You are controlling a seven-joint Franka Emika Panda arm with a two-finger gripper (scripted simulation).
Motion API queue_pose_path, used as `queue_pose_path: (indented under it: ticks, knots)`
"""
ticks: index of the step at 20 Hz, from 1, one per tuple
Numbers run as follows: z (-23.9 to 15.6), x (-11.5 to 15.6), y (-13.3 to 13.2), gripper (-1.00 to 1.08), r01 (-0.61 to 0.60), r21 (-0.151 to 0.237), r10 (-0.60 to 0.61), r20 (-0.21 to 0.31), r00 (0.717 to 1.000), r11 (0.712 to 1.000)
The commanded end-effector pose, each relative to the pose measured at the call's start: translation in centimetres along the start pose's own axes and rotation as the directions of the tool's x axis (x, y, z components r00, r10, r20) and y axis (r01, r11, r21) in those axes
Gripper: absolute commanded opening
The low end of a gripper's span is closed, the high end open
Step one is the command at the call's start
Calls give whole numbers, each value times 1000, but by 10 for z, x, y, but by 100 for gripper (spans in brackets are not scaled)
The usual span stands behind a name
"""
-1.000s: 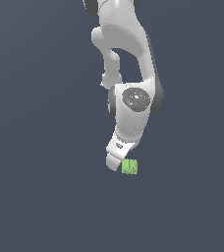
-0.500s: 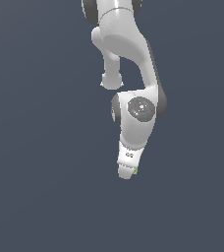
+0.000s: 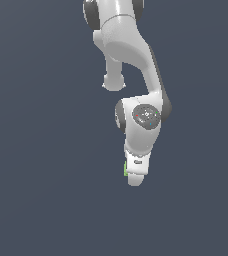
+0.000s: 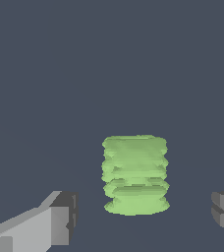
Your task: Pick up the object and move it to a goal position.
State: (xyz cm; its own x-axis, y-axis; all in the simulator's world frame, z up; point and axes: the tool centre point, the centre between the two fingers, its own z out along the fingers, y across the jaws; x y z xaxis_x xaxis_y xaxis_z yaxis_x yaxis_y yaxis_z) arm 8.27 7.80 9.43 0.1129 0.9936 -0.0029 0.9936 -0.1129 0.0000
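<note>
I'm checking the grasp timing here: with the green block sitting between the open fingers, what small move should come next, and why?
Probably close the tool on the light-green block. In the wrist view the block sits between the two fingers, which stand apart from it on both sides, so nothing grips it yet. In the exterior view the arm hides almost all of the block, so whether the fingers are low enough cannot be checked there.

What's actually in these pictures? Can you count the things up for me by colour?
Green: 1, the small ridged block
White: 1, the robot arm, whose gripper has its jaws standing open either side of the block, not touching it
Total: 2 things against a plain dark grey background
</note>
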Motion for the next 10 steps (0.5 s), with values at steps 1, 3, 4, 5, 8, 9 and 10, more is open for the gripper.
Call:
queue_pose_path:
  ticks: [1, 3, 4, 5, 8, 9, 10]
  knots:
    - [1, 1, 1, 100, 23, 0, -23, -2, 1000, 1000]
    - [2, 2, 1, 100, 32, 0, -32, -3, 999, 999]
    - [2, 2, 1, 100, 34, 0, -34, -3, 999, 999]
    - [2, 2, 1, 100, 35, 0, -35, -3, 999, 999]
    - [4, 2, 1, 100, 30, 0, -30, -3, 1000, 1000]
    - [6, 2, 1, 100, 30, 0, -30, -3, 1000, 1000]
    - [9, 2, 1, 100, 31, 0, -31, -3, 1000, 1000]
